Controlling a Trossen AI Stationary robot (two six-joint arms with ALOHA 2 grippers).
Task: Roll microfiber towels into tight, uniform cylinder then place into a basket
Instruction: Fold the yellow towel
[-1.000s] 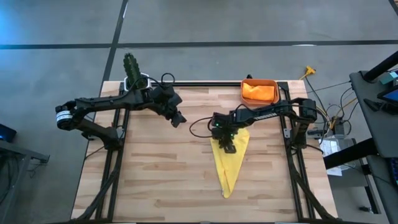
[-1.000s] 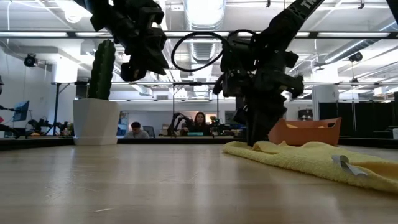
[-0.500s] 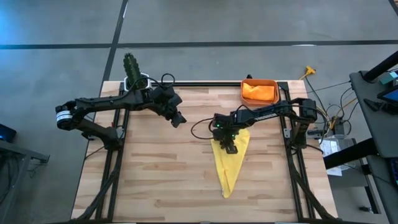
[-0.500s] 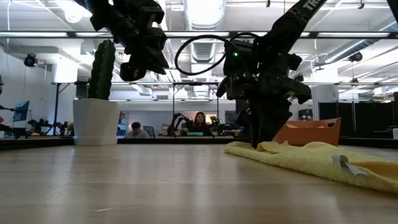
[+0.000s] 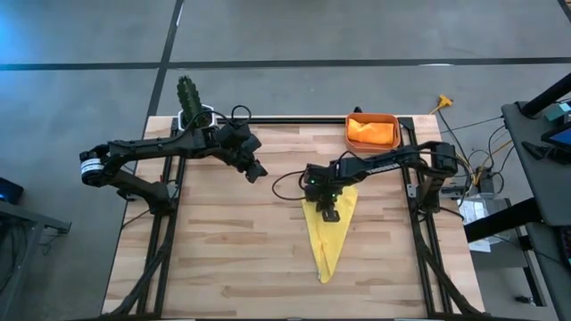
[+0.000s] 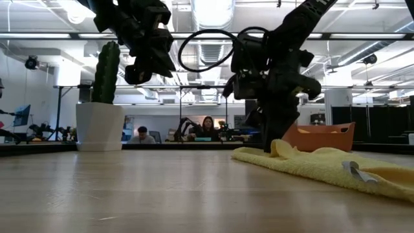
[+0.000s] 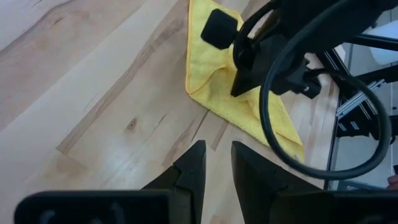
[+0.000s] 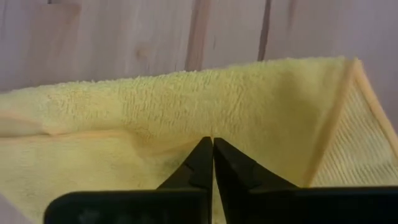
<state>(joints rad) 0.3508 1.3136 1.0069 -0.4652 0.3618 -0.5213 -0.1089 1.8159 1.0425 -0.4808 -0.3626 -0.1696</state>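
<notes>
No readable txt, labels or nos. anywhere. Faint white marks on an arm, low view, too cut off to read.

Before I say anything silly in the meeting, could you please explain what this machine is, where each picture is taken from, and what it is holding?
It is a robot with two dark arms at a wooden table, each ending in a two-finger gripper. One picture looks straight down, one looks level across the tabletop, and two come from cameras on the wrists. On the table lies a yellow towel, folded to a long wedge. The right gripper is down on its wide end, fingers pinched shut on a fold of the cloth, as its wrist view shows. The left gripper hangs above bare wood, holding nothing, its fingers a narrow gap apart. At the far edge, a salmon-red basket already holds an orange towel, and a potted cactus stands in the corner.
</notes>
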